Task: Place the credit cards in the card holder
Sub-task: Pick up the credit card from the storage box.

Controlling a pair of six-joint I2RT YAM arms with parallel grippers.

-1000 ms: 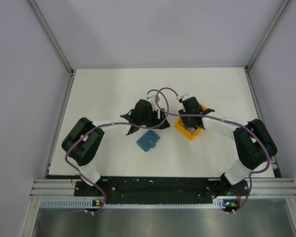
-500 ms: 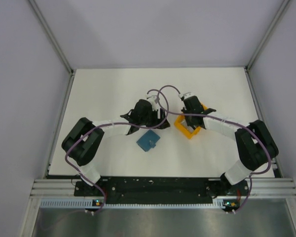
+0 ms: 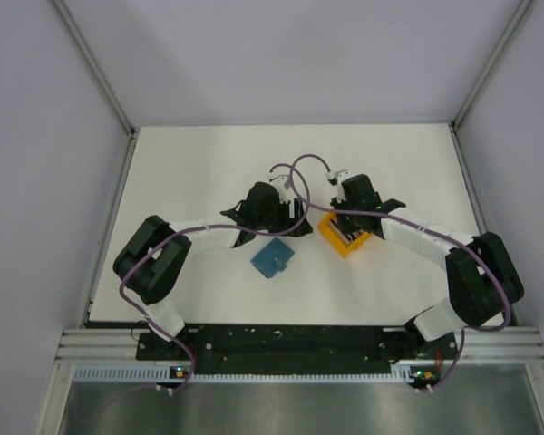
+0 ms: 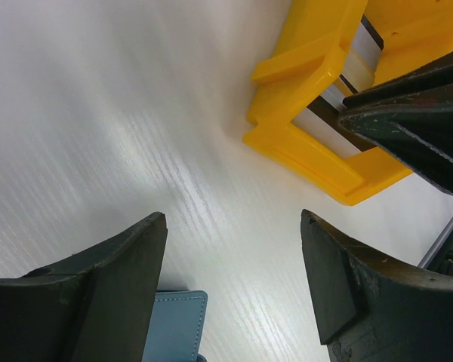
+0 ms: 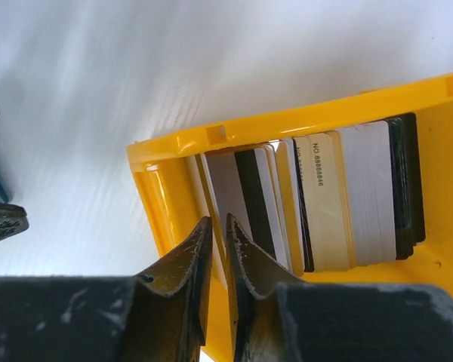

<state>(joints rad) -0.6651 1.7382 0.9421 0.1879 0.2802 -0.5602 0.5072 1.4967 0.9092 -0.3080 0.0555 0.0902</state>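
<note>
Two grippers are seen over a white table (image 3: 190,172), one spread wide and the other pinched into a rack of cards.
The left gripper (image 4: 234,226) is held with its dark fingers wide apart and nothing between them, just above the table. A corner of the flat teal-blue folding card holder (image 4: 177,324) is seen beneath its left finger, and the holder is laid closed on the table near the arms. The pale, dark-edged credit cards (image 5: 325,204) are stood on edge in a row inside the orange-yellow open-frame plastic rack (image 5: 287,119), just right of the card holder and apart from it. The right gripper (image 5: 214,222) is lowered at the rack's end, its fingers drawn almost together on the edge of the outermost card.
</note>
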